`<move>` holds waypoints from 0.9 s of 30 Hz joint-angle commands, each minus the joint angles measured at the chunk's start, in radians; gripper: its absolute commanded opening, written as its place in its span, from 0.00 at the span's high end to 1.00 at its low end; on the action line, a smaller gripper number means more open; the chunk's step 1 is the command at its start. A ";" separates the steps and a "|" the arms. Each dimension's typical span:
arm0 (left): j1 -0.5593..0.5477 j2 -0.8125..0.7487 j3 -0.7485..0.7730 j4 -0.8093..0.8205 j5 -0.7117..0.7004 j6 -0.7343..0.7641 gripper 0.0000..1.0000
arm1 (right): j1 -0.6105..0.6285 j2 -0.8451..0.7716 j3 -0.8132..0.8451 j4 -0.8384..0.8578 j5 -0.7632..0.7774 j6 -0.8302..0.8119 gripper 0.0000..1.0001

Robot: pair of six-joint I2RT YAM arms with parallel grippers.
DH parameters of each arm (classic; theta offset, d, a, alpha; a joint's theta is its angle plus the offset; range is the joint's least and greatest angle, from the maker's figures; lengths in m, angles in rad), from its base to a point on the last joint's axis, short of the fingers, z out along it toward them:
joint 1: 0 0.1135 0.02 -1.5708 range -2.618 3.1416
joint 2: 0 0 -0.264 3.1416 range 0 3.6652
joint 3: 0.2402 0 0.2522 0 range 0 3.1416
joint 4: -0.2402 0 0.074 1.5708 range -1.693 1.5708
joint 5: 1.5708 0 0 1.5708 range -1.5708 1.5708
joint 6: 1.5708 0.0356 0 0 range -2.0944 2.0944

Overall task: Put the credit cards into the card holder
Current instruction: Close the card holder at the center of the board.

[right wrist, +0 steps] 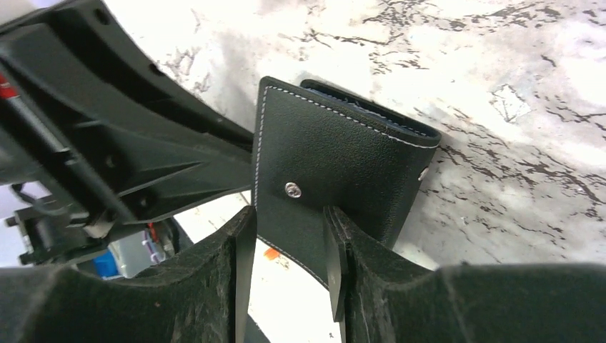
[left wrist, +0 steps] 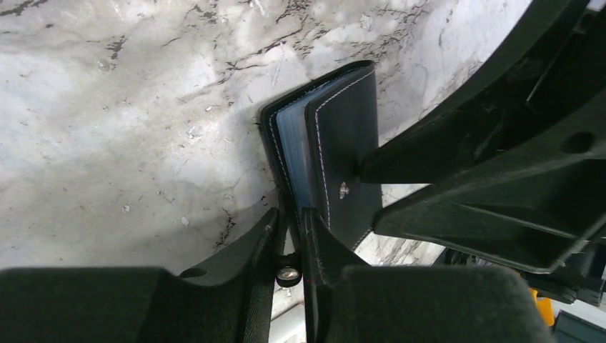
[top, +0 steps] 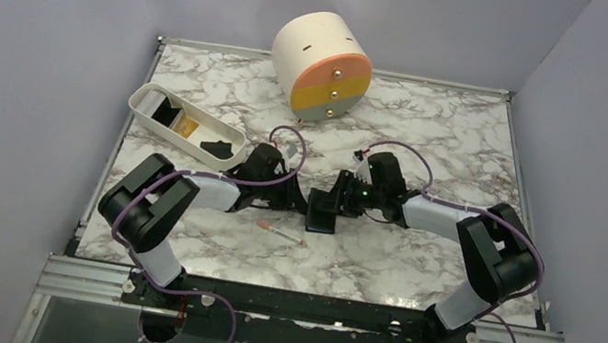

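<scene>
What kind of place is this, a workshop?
Probably a robotics lab test booth: plain walls close in a marble-patterned table, a left arm and right arm are bolted to a rail at its edge, and props like a drawer box sit on it.

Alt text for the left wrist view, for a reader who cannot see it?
A black card holder with white stitching, slightly open with bluish sleeves showing, has its strap between the parted fingers of the left gripper, with the marble table behind it. The right gripper reaches in from the right, its fingertips at the flap with the snap.
</scene>
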 commanded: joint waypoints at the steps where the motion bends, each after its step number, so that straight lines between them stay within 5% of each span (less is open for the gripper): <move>1: -0.011 -0.061 0.005 0.020 0.001 -0.008 0.79 | 0.027 0.035 0.046 -0.164 0.191 -0.070 0.61; 9: -0.003 -0.085 -0.001 0.003 -0.003 0.000 0.77 | 0.068 0.049 0.083 -0.256 0.327 -0.105 0.64; 27: -0.002 -0.171 0.015 0.026 0.079 -0.017 0.81 | 0.093 0.069 0.080 -0.238 0.354 -0.104 0.67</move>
